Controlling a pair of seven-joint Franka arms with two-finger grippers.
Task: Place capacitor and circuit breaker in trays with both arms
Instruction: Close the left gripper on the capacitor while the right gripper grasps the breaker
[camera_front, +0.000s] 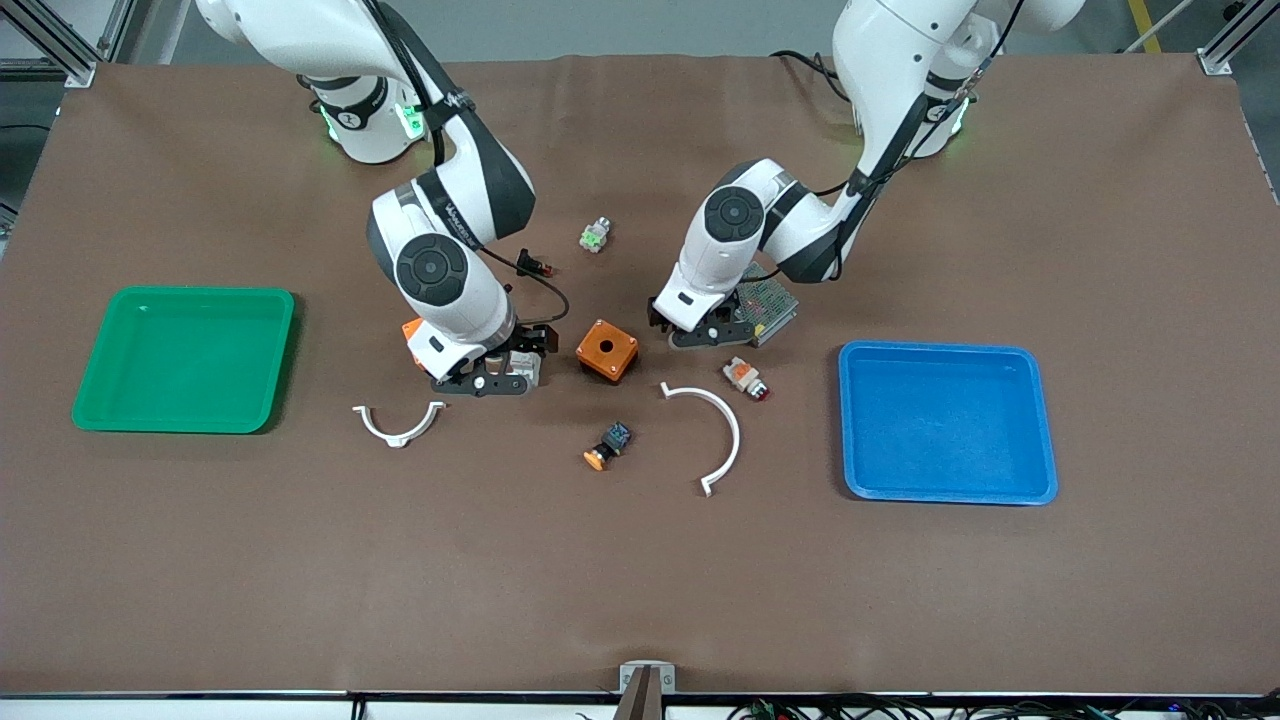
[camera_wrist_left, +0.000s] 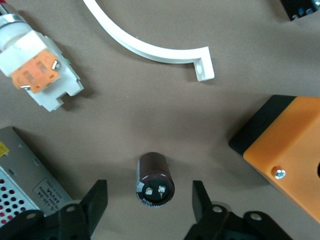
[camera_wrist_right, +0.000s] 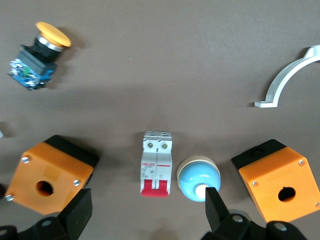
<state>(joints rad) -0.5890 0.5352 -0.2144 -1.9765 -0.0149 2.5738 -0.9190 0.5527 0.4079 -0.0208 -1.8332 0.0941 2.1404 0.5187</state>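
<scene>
The capacitor (camera_wrist_left: 155, 181), a small black cylinder with two pale terminals on its end, lies on the brown mat between the open fingers of my left gripper (camera_wrist_left: 149, 205). In the front view my left gripper (camera_front: 700, 333) hangs low over it and hides it. The circuit breaker (camera_wrist_right: 156, 163), a white block with red toggles, lies on the mat between the open fingers of my right gripper (camera_wrist_right: 147, 210). In the front view it (camera_front: 523, 366) shows partly under my right gripper (camera_front: 490, 380).
A green tray (camera_front: 185, 357) sits at the right arm's end and a blue tray (camera_front: 945, 420) at the left arm's end. Beside the breaker are a blue dome button (camera_wrist_right: 198, 179) and two orange boxes (camera_wrist_right: 50, 175) (camera_wrist_right: 277, 180). A white-orange button part (camera_wrist_left: 40, 75), a mesh power supply (camera_front: 768, 305) and white brackets (camera_front: 715, 430) (camera_front: 400, 425) lie nearby.
</scene>
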